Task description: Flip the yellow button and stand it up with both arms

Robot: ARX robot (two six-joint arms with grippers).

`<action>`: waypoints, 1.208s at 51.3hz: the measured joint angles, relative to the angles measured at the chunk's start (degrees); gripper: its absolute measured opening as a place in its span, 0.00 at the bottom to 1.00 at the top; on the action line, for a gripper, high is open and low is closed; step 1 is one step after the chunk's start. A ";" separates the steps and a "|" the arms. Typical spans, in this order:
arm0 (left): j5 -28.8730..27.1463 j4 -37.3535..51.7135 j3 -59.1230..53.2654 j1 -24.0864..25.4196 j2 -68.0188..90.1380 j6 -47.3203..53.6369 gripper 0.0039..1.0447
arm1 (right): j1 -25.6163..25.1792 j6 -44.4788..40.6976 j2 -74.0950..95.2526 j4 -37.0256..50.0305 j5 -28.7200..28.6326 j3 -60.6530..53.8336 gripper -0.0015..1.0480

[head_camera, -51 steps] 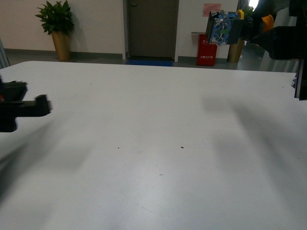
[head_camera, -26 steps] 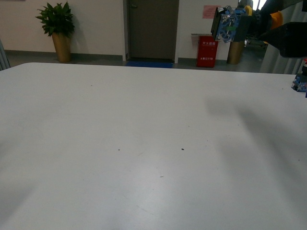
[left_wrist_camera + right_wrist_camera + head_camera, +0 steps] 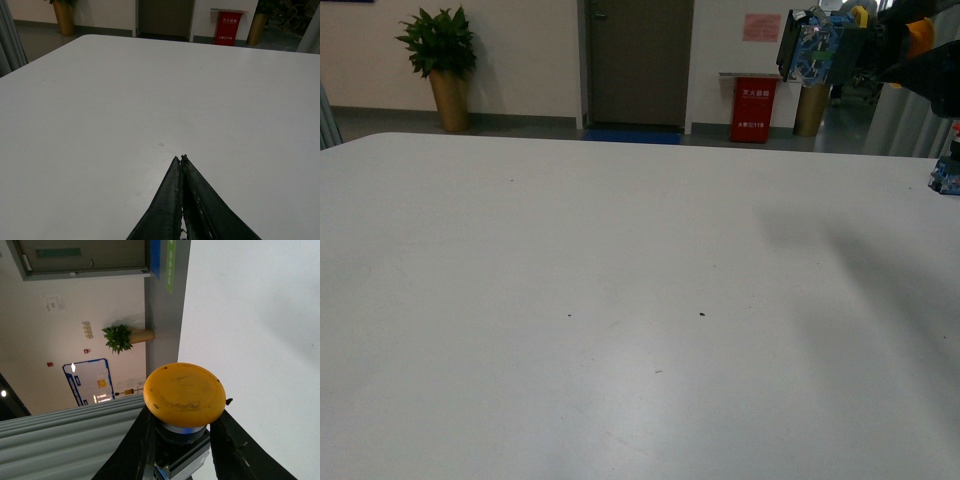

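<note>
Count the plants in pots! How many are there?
2. One plant stands left of the door. The other plant stands right of the red box, leaves partly hidden behind the right arm.

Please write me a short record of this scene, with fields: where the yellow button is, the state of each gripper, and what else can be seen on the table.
yellow button: held in the air above the table, not touching it
button pose: on its side, cap facing the right wrist camera
right gripper: shut on the yellow button, gripping below the cap
left gripper: shut, empty, over bare table
other: small blue part at the right edge of the front view, partly cut off
task state: button not yet stood on the table
</note>
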 joint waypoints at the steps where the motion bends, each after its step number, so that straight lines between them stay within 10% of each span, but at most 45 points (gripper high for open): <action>1: 0.02 -0.74 -0.02 0.00 -0.87 0.00 0.03 | -0.07 0.00 -0.04 0.00 0.00 -0.07 0.23; 62: 0.07 -32.65 -0.11 0.02 -34.84 0.00 0.03 | -2.14 -1.09 -1.11 0.44 -0.81 -0.96 0.22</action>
